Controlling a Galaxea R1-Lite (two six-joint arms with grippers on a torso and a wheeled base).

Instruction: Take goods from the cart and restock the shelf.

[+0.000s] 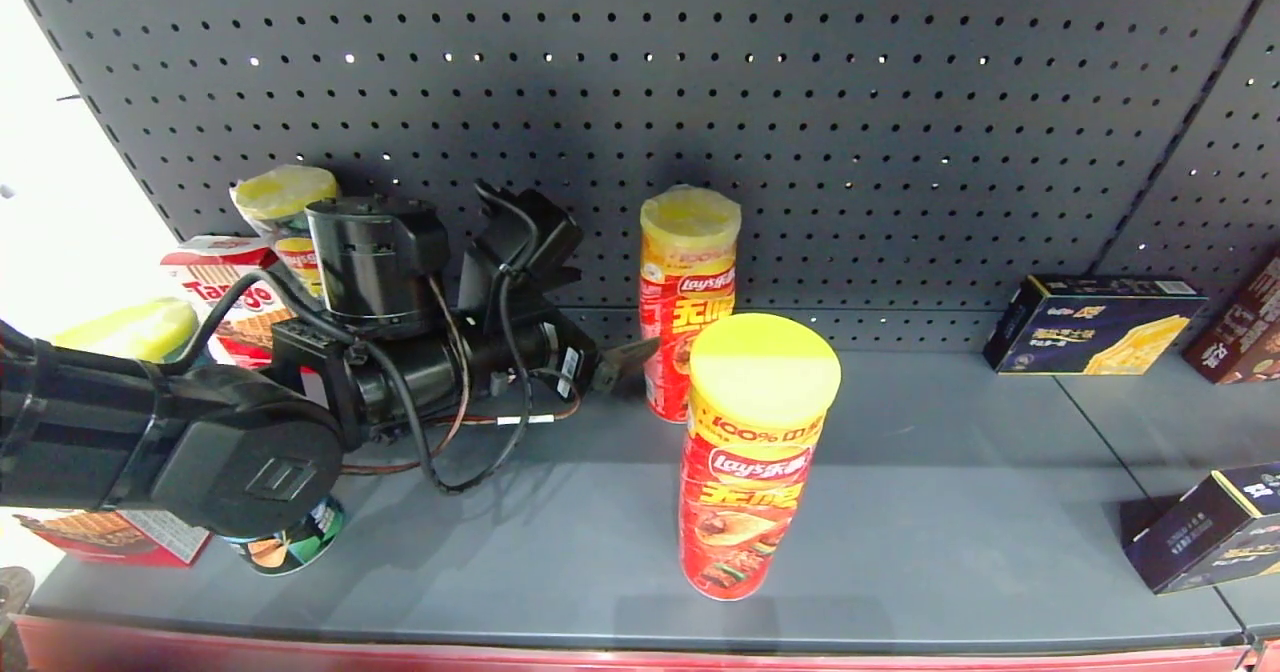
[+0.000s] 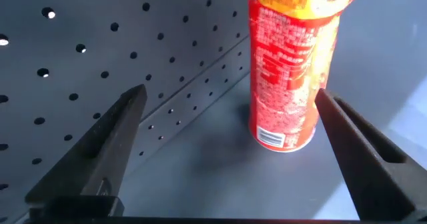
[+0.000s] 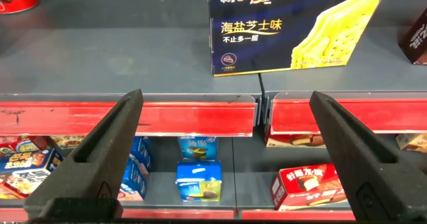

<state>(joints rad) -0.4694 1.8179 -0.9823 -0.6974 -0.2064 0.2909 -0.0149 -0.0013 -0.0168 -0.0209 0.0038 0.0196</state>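
Left gripper (image 2: 230,94), jaws apart and empty, has a chip can (image 2: 287,84) standing on the shelf (image 1: 950,472) just ahead of its tips; right gripper (image 3: 227,96) likewise apart, blue box (image 3: 293,27) beyond it

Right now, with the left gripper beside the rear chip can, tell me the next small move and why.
Probably draw the left gripper back along its own arm, away from the rear can. Its fingers are open, and the can stands upright on the shelf, with the right finger's tip at its side in the left wrist view, so it looks already placed.
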